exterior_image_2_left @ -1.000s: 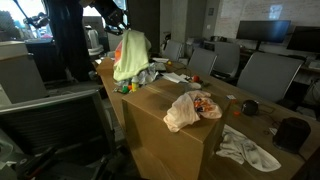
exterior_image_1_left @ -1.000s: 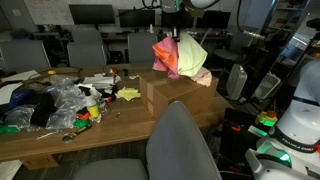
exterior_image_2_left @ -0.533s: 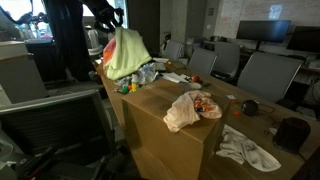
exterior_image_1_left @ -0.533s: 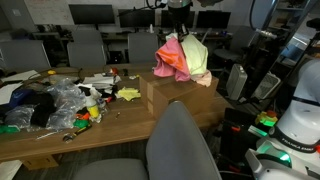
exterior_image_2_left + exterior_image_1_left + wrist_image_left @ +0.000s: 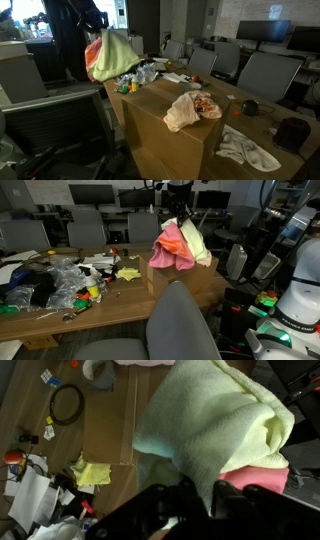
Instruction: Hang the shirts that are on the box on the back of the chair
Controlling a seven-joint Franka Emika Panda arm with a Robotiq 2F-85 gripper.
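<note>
My gripper (image 5: pixel 178 208) is shut on a bundle of a pale yellow-green shirt (image 5: pixel 194 242) and a pink-red shirt (image 5: pixel 172 246), which hang in the air beside the cardboard box (image 5: pixel 165 277). In an exterior view the bundle (image 5: pixel 112 56) hangs left of the box (image 5: pixel 165 135), near the dark chair (image 5: pixel 55 120). A beige and pink shirt (image 5: pixel 190 108) lies on the box top. In the wrist view the yellow-green shirt (image 5: pixel 215 420) fills the frame above the fingers (image 5: pixel 190 500). The grey chair back (image 5: pixel 185 325) stands in the foreground.
The wooden table (image 5: pixel 60 315) carries clutter: plastic bags (image 5: pixel 60 278), small toys and a yellow cloth (image 5: pixel 128 274). A white cloth (image 5: pixel 245 150) lies on the table beyond the box. Office chairs (image 5: pixel 265 72) and monitors stand behind. My arm's base (image 5: pixel 295 305) stands at the side.
My gripper has carried the shirt bundle sideways away from the box top, and the hanging shirts have swung and turned. The shirt on the box has not moved.
</note>
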